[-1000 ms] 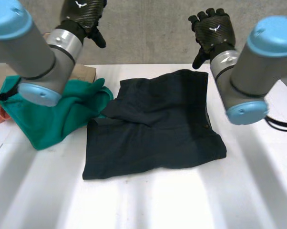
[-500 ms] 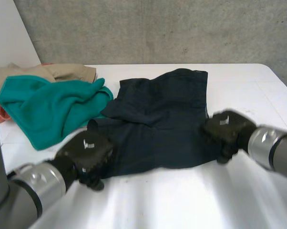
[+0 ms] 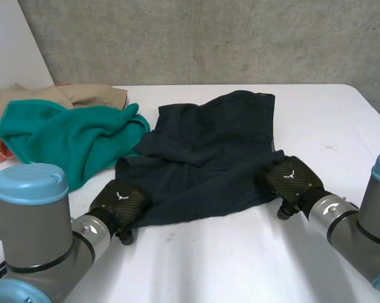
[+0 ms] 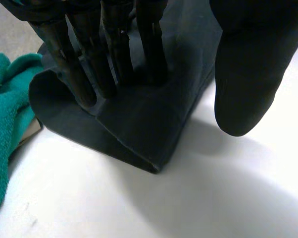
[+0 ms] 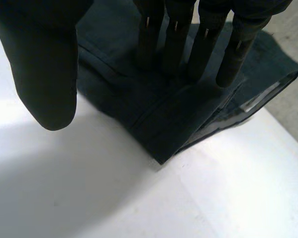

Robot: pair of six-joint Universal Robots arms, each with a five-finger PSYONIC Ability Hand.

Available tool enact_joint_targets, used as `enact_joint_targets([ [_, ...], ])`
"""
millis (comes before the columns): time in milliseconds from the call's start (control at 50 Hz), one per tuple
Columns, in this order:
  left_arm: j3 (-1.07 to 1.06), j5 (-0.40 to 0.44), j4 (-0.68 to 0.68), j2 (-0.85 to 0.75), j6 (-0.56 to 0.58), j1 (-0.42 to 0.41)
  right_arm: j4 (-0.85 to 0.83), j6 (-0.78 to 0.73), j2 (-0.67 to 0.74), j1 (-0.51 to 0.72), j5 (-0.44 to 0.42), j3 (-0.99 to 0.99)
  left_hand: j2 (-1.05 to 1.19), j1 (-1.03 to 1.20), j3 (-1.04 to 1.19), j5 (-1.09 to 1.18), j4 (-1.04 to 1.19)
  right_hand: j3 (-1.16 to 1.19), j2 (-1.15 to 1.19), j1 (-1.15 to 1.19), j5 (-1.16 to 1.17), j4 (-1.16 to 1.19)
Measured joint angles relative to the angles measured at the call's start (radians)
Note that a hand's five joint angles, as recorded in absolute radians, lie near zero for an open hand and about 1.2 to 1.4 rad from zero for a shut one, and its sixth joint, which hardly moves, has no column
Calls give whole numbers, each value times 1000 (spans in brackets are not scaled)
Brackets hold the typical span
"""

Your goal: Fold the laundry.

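The dark garment (image 3: pixel 209 151) lies spread in the middle of the table (image 3: pixel 240 265). The left hand (image 3: pixel 119 202) lays straight fingers on its near left corner, thumb held wide. The right hand (image 3: pixel 290 180) does likewise on its near right corner. A green cloth (image 3: pixel 64 142) is bunched by the table's left edge.

No legible text, labels or numbers on anything.
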Motion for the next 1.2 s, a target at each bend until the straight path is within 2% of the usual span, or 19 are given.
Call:
enact_joint_targets([
  [120, 28, -1, 41, -27, 27, -12, -44, 9, 24, 14, 5, -23, 60, 65, 55, 75, 69, 0, 0, 0, 0, 0],
  [380, 128, -1, 91, -111, 85, -29, -130, -11, 136, 48, 36, -113, 509, 505, 495, 507, 511, 20, 5, 4, 59, 24],
  [440, 157, 1, 84, -134, 92, -28, -172, -28, 172, 58, 49, -135, 609, 589, 600, 608, 618, 87, 86, 48, 117, 87],
  [500, 179, 3, 74, -150, 94, -26, -206, -46, 202, 65, 62, -154, 631, 589, 621, 613, 640, 200, 212, 183, 226, 201],
  [580, 202, 5, 54, -160, 92, -25, -235, -71, 239, 75, 90, -185, 631, 589, 622, 613, 641, 626, 635, 572, 629, 633],
  [680, 212, 10, 9, -134, 86, -26, -213, -83, 231, 82, 122, -197, 631, 589, 622, 613, 641, 674, 660, 578, 657, 686],
  [800, 195, 36, -122, -28, 79, -33, -43, -92, 87, 70, 132, -170, 631, 589, 622, 613, 641, 674, 660, 578, 657, 686],
  [860, 177, 63, -237, 54, 81, -43, 151, -136, -28, 45, 123, -155, 631, 589, 622, 613, 641, 674, 660, 578, 657, 686],
  [980, 155, 108, -484, 197, 91, -79, 647, -306, -203, -28, 107, -123, 633, 589, 622, 619, 641, 674, 660, 578, 657, 686],
  [1040, 151, 119, -564, 230, 94, -99, 772, -368, -242, -46, 103, -109, 633, 589, 622, 619, 641, 674, 660, 578, 657, 687],
  [1060, 149, 126, -630, 250, 97, -121, 857, -426, -274, -59, 98, -96, 633, 589, 622, 619, 641, 674, 660, 578, 657, 687],
  [1140, 151, 126, -679, 252, 99, -153, 892, -469, -292, -70, 89, -91, 633, 589, 622, 619, 641, 674, 660, 578, 657, 687],
  [1200, 169, 104, -641, 214, 102, -168, 855, -452, -268, -72, 73, -108, 633, 589, 622, 627, 641, 674, 660, 578, 657, 687],
])
